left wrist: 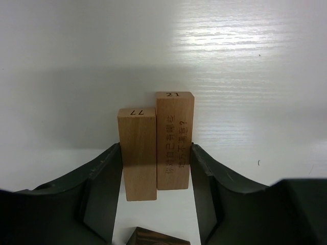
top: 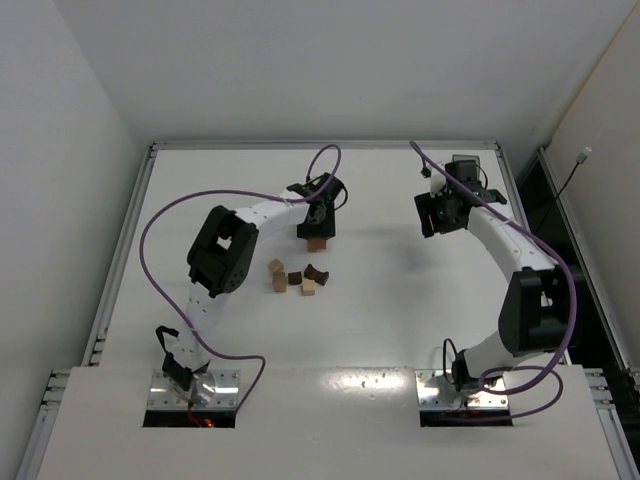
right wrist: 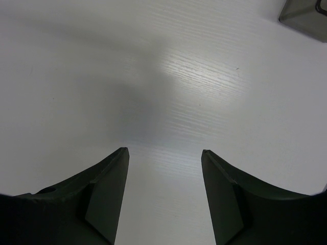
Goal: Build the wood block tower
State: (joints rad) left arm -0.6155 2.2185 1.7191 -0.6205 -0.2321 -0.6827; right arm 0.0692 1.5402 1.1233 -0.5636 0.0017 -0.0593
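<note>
In the left wrist view, two tan wood blocks stand side by side between my fingers: one marked 77 (left wrist: 137,153) and a longer one marked 21 (left wrist: 174,140). My left gripper (left wrist: 156,148) is shut on the pair, with each jaw touching an outer side. A dark brown piece (left wrist: 158,238) shows at the bottom edge, between the jaws. In the top view the left gripper (top: 318,222) is over a tan block (top: 317,242) at the table's middle. My right gripper (right wrist: 164,150) is open and empty over bare table, and sits at the back right (top: 437,215).
Several loose tan and dark brown blocks (top: 296,278) lie just in front of the left gripper. A corner of a translucent grey container (right wrist: 305,14) shows at the top right of the right wrist view. The white table has a raised rim (top: 320,145) at the back.
</note>
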